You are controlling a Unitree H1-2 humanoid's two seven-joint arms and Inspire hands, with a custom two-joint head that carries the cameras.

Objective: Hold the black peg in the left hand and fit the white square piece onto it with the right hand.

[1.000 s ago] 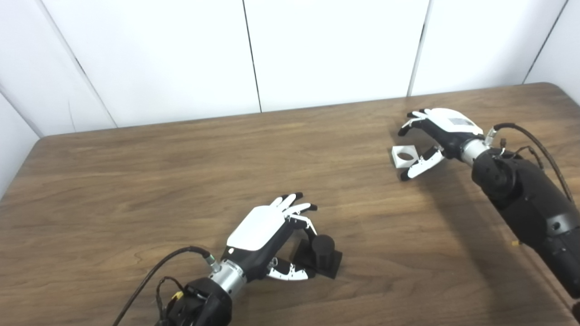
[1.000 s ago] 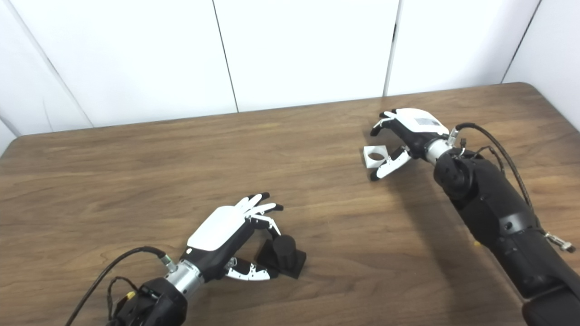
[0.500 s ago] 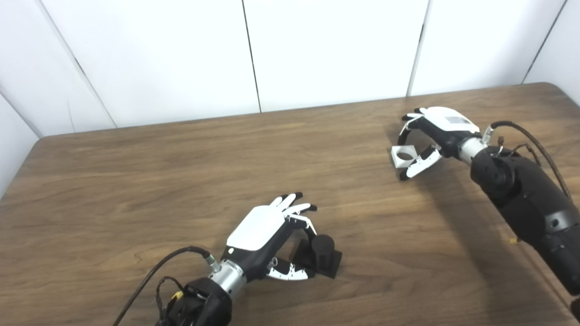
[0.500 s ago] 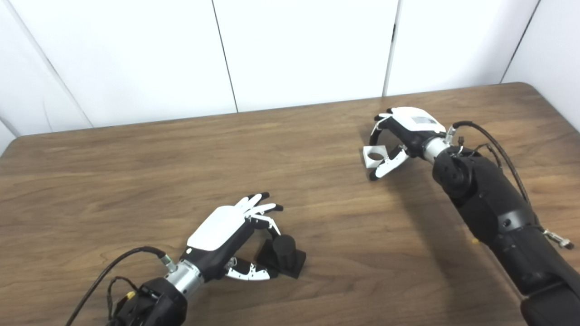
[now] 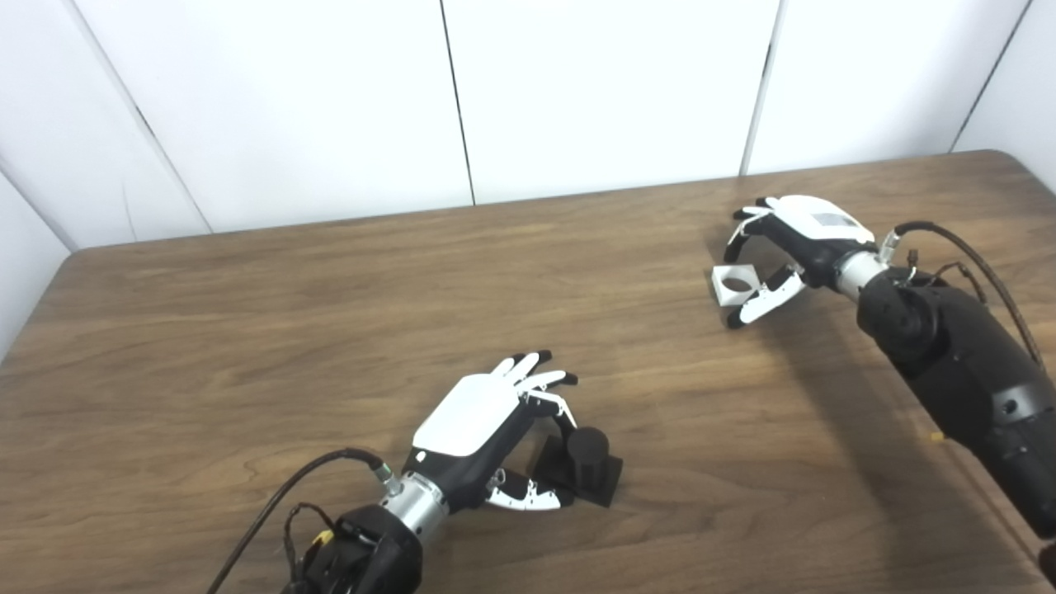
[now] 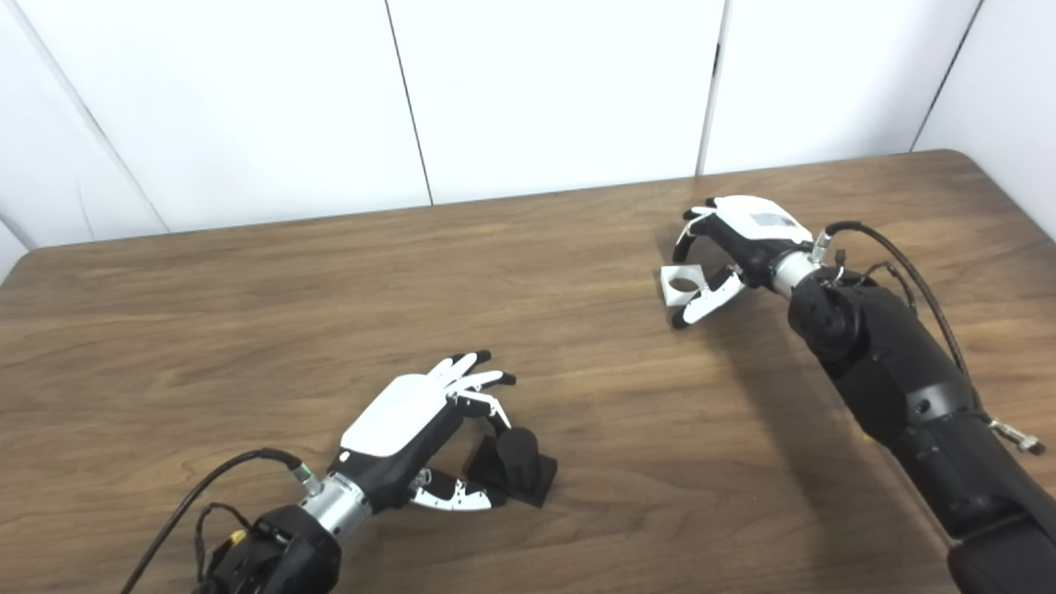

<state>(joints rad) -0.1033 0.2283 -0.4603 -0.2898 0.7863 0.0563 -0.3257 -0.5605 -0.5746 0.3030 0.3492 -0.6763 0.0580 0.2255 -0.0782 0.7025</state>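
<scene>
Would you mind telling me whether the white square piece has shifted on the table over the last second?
No. The white square piece sits at the same spot against the table's wood grain.

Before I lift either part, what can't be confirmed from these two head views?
- Left hand on black peg: palm side faces away, contact unclear.
- Right hand fingers on white square piece: too small to judge grip.
- Right forearm: cut off by the frame edge.

Left hand brackets black peg; right hand brackets white square piece.
</scene>
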